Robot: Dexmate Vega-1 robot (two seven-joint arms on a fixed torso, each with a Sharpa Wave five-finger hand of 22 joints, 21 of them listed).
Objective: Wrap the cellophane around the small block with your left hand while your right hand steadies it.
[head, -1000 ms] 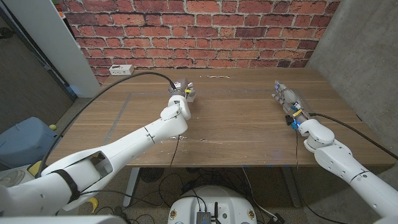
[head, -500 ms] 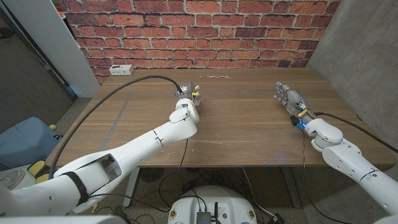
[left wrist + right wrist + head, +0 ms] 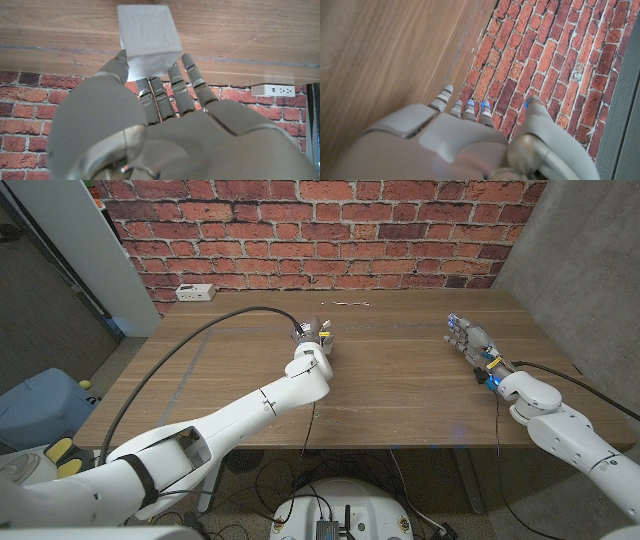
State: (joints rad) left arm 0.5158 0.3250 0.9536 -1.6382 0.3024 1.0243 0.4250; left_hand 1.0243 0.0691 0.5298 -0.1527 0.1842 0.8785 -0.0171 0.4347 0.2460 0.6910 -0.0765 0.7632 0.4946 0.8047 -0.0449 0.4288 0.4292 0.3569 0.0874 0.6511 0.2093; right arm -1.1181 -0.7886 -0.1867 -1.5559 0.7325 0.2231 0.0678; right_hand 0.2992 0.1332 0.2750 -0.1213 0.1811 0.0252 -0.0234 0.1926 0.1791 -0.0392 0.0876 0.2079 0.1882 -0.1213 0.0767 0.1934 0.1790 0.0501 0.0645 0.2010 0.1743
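In the left wrist view a small white block (image 3: 149,37) with a crinkled-looking surface sits pinched between the thumb and fingers (image 3: 192,82) of my left hand (image 3: 165,130), held just over the wooden table (image 3: 250,30). In the head view the same left hand (image 3: 312,338) is over the middle back of the table (image 3: 390,390), with the block (image 3: 324,335) showing as a pale speck at its tips. My right hand (image 3: 470,340) is far off at the table's right side. Its fingers are spread and hold nothing, as the right wrist view (image 3: 465,135) also shows.
A white power strip (image 3: 195,292) lies at the table's back left corner, also seen as the power strip (image 3: 272,90) from the left wrist. A thin pale scrap (image 3: 350,303) lies near the back edge. A brick wall (image 3: 320,230) stands behind, a grey wall (image 3: 590,270) to the right.
My left hand has carried the block to the right, toward the table's middle. My right hand has shifted slightly right and toward the front.
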